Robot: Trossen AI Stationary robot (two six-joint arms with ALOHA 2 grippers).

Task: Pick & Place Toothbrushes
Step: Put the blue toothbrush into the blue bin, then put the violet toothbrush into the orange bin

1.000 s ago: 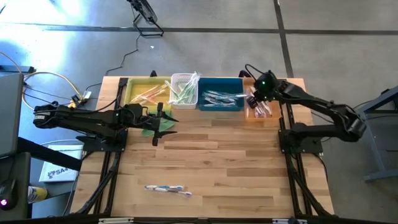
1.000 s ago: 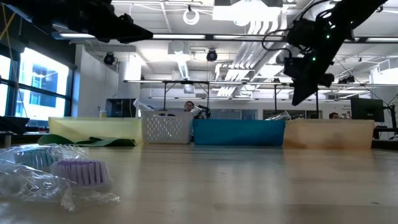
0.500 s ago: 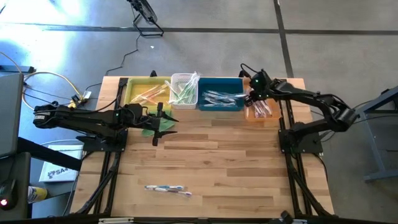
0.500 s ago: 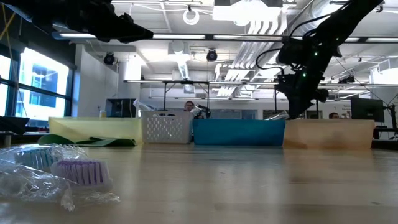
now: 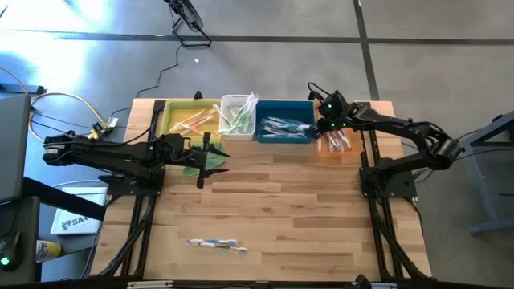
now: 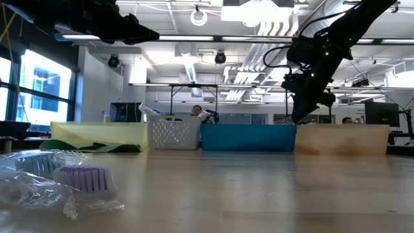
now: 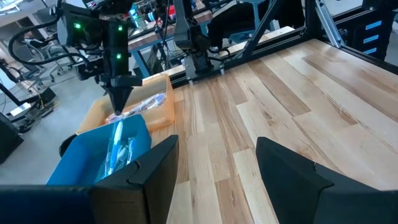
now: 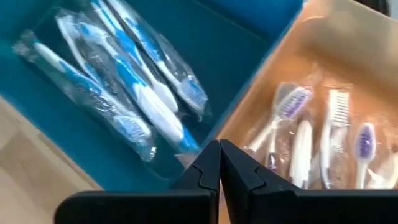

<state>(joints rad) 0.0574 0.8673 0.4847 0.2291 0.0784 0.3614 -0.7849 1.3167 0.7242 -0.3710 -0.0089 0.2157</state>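
Wooden tabletop [image 5: 289, 209] lies before you: well short of your right gripper [image 8: 219, 163], two wrapped toothbrushes [image 5: 217, 244] sit alone. Your left gripper [image 7: 214, 155] waits, fingers spread. Farther on, the right gripper, fingers closed and empty, hangs above the wall between the blue bin [image 8: 249, 37] and orange bin [image 8: 348, 43].

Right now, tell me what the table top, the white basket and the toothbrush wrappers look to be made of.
Table top: pale wood planks, satin finish; grain and seams show. White basket: likely moulded plastic, given its open lattice wall. Toothbrush wrappers: thin clear plastic film, glossy and crinkled, the blue-white handles showing through.
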